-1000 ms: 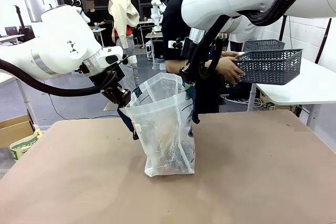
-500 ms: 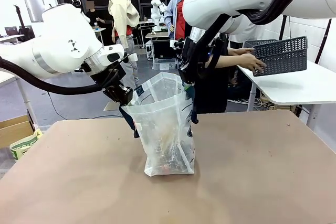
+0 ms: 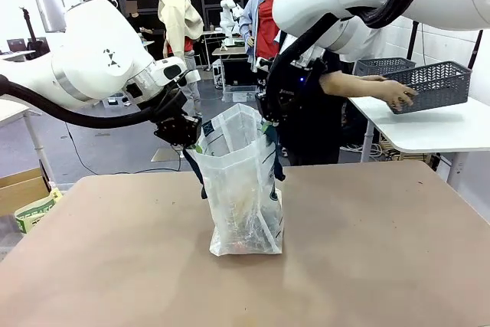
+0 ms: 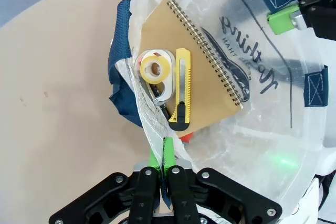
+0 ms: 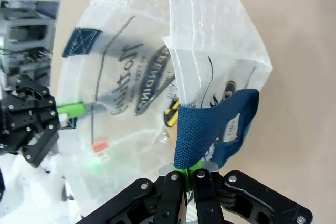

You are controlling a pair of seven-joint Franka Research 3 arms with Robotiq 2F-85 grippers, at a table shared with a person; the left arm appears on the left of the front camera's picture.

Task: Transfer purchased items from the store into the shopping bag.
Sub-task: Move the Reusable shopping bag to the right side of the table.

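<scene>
1. Contents suggest the transfer is nearly done: a notebook (image 4: 197, 72), tape roll (image 4: 155, 66) and yellow cutter (image 4: 180, 90) lie inside the shopping bag (image 3: 241, 181)
2. The bag stands midway between the left and right edges of the table (image 3: 383, 266)
3. The left gripper (image 4: 163, 157) is clamped on one rim, the right gripper (image 5: 187, 170) on the opposite rim beside a navy handle (image 5: 210, 124)
4. The person's hand (image 3: 400, 96) holds the basket (image 3: 432, 86) at a side table (image 3: 452, 129), well apart; whether items remain in it cannot be told
</scene>
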